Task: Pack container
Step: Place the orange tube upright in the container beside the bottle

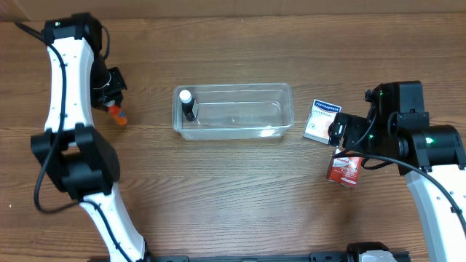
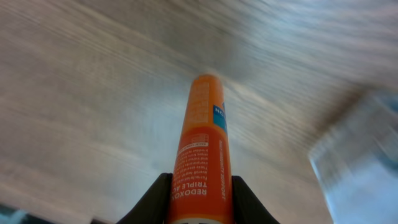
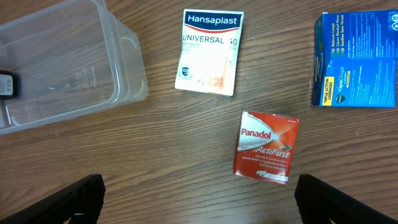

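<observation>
The container (image 1: 247,116), a clear rectangular plastic tub with rounded corners, is placed at the centre of the overhead view on the brown wooden tabletop (image 1: 233,196), with a small dark white-capped bottle (image 1: 188,104) in its left end. An orange cylindrical tube (image 2: 204,143) is clasped by the left fingers (image 2: 152,200). The right fingers (image 3: 71,199) are spread wide, empty, above a red Panadol box (image 3: 266,147).

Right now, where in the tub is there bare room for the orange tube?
The tub is bare from middle to right end; a dark bottle stands at its left end. Crowded: right of it, Hansaplast and Panadol boxes.
</observation>
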### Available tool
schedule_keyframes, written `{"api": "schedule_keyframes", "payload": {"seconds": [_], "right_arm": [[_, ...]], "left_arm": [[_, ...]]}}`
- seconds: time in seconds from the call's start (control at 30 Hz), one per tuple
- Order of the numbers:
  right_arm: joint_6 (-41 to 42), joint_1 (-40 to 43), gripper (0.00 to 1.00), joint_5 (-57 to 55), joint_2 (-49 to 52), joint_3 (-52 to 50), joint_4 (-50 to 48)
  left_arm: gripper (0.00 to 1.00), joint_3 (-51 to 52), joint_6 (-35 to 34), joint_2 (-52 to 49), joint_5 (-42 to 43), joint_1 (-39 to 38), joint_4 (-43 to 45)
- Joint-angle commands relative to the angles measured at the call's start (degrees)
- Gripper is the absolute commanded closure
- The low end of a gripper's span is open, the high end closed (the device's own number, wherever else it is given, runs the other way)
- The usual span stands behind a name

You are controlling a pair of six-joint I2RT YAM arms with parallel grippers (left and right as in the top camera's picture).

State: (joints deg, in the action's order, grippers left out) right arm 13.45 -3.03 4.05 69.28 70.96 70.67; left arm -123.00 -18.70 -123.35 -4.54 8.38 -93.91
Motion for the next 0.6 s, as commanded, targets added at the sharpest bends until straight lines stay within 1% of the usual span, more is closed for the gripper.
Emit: {"api": "schedule_keyframes", "payload": {"seconds": [0.0, 0.1, 0.17, 0.27, 0.37, 0.47, 0.57], "right_arm": [[-0.1, 0.2, 0.00, -0.5, 0.0, 1.7, 0.1], [-0.1, 0.2, 0.00, -0.5, 0.0, 1.7, 0.2], [-0.1, 0.2, 0.00, -0.5, 0.0, 1.7, 0.2], [-0.1, 0.2, 0.00, -0.5, 0.0, 1.7, 0.2], [-0.1, 0.2, 0.00, -0.5, 0.0, 1.7, 0.6], [-0.1, 0.2, 0.00, -0.3, 0.0, 1.7, 0.6], [-0.1, 0.2, 0.00, -0.3, 0.0, 1.7, 0.6]], "left_arm": [[0.91, -0.5, -2.1, 15.5, 0.1, -6.3, -2.9], [0.91, -0.5, -2.2, 23.4, -0.1, -13.0, -2.9], [0.93, -0.5, -2.8, 26.1, -0.1, -17.3, -2.9], [0.96, 1.0, -3.7, 27.1, -0.1, -22.2, -2.9], [0.96, 8.5, -6.1, 27.0, -1.7, -24.8, -2.1], [0.96, 17.0, -5.5, 27.0, -1.8, -24.9, 4.1], [0.96, 22.7, -2.9, 26.8, -1.8, -24.9, 11.6]]}}
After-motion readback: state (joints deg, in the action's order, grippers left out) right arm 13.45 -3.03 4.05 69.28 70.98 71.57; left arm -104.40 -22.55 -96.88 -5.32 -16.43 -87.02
